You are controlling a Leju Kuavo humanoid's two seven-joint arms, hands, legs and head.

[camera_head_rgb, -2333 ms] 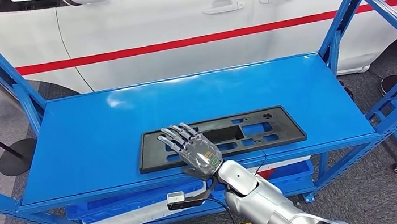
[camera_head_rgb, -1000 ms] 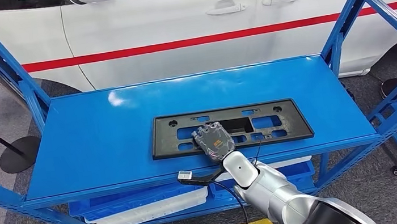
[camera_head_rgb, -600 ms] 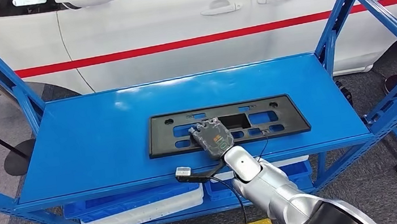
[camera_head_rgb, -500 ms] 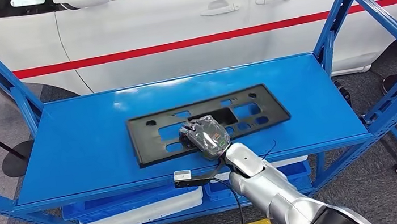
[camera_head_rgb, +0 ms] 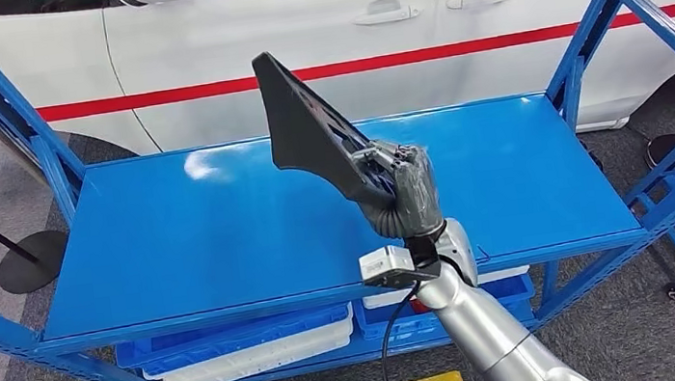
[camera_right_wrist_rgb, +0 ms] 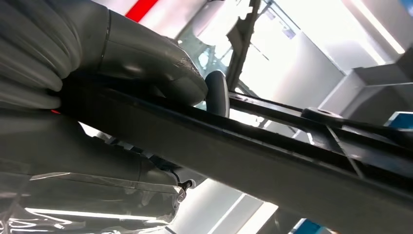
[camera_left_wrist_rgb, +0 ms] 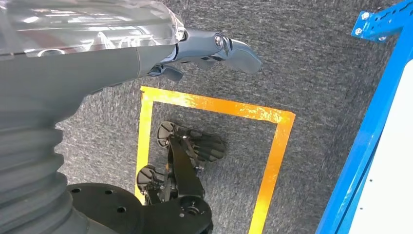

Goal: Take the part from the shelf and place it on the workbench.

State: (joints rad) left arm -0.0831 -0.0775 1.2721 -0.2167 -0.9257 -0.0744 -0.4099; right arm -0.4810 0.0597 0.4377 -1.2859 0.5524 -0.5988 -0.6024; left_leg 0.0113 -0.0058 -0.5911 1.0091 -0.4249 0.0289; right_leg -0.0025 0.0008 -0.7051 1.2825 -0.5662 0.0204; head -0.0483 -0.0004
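1. One part (camera_head_rgb: pixel 311 126): flat black plastic panel with cut-outs, off the shelf (camera_head_rgb: pixel 222 234), held in the air above the blue top deck, tilted steeply with one end up and away toward the car (camera_head_rgb: pixel 293 21).
2. Right hand (camera_head_rgb: pixel 402 192): fingers wrapped tight around the part's lower end. In the right wrist view the thumb (camera_right_wrist_rgb: pixel 160 68) presses one face of the part (camera_right_wrist_rgb: pixel 272 161) and the other fingers lie on the opposite face.
3. Left hand (camera_left_wrist_rgb: pixel 195 48): hangs over the floor, holds nothing. Fingers look loosely extended, apart from the thumb; exact spread is hard to read from this angle.
4. One blue steel shelf unit, top deck bare blue sheet with nothing lying on it. Lower level carries two blue trays (camera_head_rgb: pixel 236 344) side by side with white inserts.
5. One white car with a red stripe just behind the shelf, two door handles (camera_head_rgb: pixel 387 15) visible.
6. Floor: grey carpet (camera_left_wrist_rgb: pixel 316 63), one yellow tape rectangle (camera_left_wrist_rgb: pixel 272 146) under the robot.
7. One round black stand base (camera_head_rgb: pixel 32 262) on the floor beside the shelf's left end.
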